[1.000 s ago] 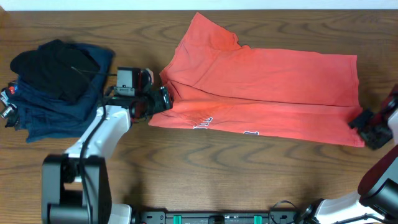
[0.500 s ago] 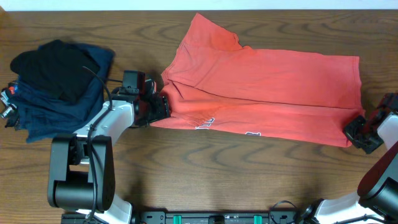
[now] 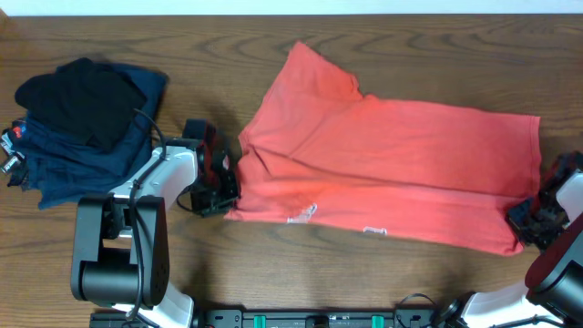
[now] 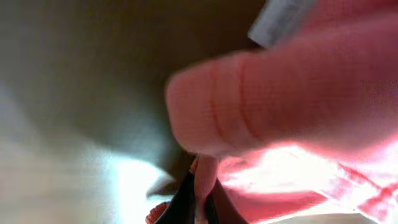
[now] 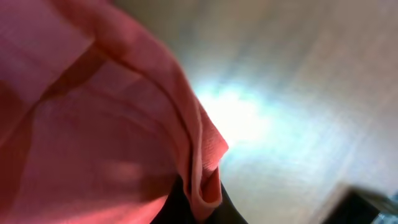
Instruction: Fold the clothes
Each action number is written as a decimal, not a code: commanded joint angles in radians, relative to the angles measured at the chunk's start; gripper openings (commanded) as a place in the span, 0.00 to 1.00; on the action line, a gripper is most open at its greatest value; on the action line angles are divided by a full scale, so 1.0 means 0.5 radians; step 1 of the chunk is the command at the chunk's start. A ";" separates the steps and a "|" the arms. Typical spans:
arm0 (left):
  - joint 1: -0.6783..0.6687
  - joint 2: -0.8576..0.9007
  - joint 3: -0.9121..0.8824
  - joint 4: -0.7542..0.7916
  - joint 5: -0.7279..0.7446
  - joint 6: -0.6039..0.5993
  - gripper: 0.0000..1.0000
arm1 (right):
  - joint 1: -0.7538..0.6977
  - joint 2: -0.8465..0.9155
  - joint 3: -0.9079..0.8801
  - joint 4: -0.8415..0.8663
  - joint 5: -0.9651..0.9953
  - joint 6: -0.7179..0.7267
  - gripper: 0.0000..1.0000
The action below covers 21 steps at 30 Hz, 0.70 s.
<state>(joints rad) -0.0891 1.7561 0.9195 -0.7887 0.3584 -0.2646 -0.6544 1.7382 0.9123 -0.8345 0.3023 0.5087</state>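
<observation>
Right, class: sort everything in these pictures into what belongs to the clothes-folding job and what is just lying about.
Job: coral-red T-shirt on the table; left fingers and right fingers, each pinching one end of it.
Lying about: navy garments; black garment on top of them.

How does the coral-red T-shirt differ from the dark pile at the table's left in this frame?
The coral-red T-shirt lies spread long across the table, partly folded; the dark pile is a compact stack, a black garment on navy garments. The T-shirt is pinched at both ends, by the left gripper and the right gripper; neither gripper holds the pile. Both rest on the wooden table.
</observation>
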 commanded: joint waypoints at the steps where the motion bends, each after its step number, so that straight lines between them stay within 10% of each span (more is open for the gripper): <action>1: 0.002 -0.030 -0.055 -0.146 -0.227 -0.006 0.06 | -0.037 0.031 -0.020 -0.008 0.144 0.090 0.01; 9: 0.002 -0.420 -0.055 -0.497 -0.322 -0.156 0.06 | -0.047 -0.084 0.008 0.011 0.032 0.084 0.01; 10: 0.002 -0.471 -0.055 -0.510 -0.323 -0.155 0.17 | -0.047 -0.124 0.025 0.014 -0.055 0.043 0.03; 11: 0.002 -0.526 -0.055 -0.510 -0.323 -0.155 0.70 | -0.047 -0.170 0.045 0.015 -0.152 -0.014 0.05; 12: 0.002 -0.579 -0.053 -0.500 -0.323 -0.155 0.98 | -0.047 -0.213 0.063 0.015 -0.221 -0.060 0.09; 13: 0.002 -0.621 -0.050 -0.486 -0.323 -0.155 0.98 | -0.047 -0.259 0.082 0.014 -0.274 -0.106 0.13; 15: 0.002 -0.697 -0.031 -0.454 -0.323 -0.153 0.98 | -0.047 -0.365 0.116 -0.003 -0.317 -0.160 0.37; 16: 0.002 -0.726 -0.021 -0.439 -0.323 -0.153 0.98 | -0.047 -0.415 0.128 -0.015 -0.314 -0.160 0.78; 17: 0.002 -0.752 -0.007 -0.421 -0.323 -0.153 0.98 | -0.047 -0.469 0.140 -0.020 -0.314 -0.160 0.92; 21: 0.002 -0.829 0.079 -0.156 -0.234 -0.029 0.98 | -0.047 -0.676 0.154 -0.023 -0.374 -0.206 0.95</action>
<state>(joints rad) -0.0917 1.3647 0.9012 -0.9234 0.2218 -0.3321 -0.6682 1.4555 0.9726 -0.8413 0.1516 0.4404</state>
